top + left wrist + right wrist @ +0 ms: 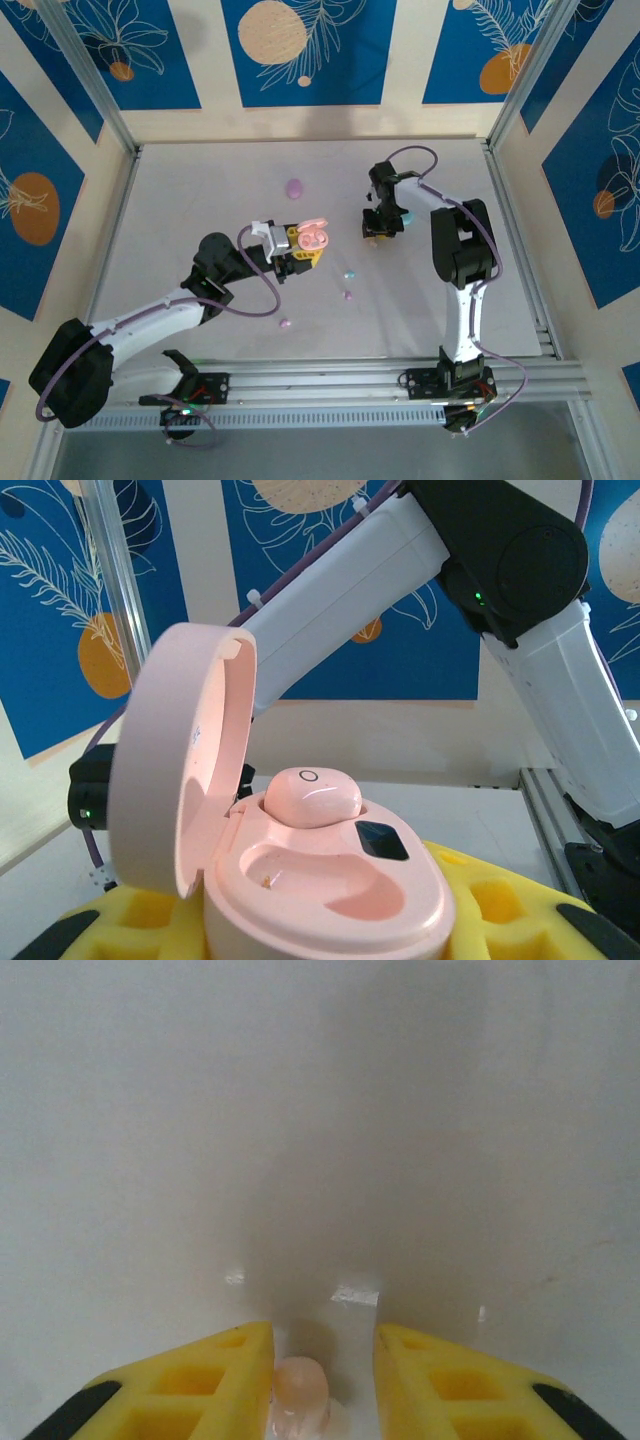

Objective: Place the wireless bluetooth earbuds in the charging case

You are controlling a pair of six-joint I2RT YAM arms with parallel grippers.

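My left gripper (303, 247) (320, 925) is shut on a pink charging case (315, 238) (330, 880), held mid-table with its lid (185, 770) swung open. One pink earbud (312, 795) sits in the far slot; the near slot (320, 875) is bare. My right gripper (379, 228) (322, 1338) points down at the table, open. A second pink earbud (300, 1392) lies between its yellow fingers (200, 1385), against the left one, with a gap to the right one. A light blue bud (349, 274) and two purple buds (347, 295) (284, 323) lie loose on the table.
A purple oval case (294, 188) lies at the back of the white table (200, 200). A small light blue object (408, 216) sits just right of the right gripper. Metal frame posts and a rail (400, 375) border the table.
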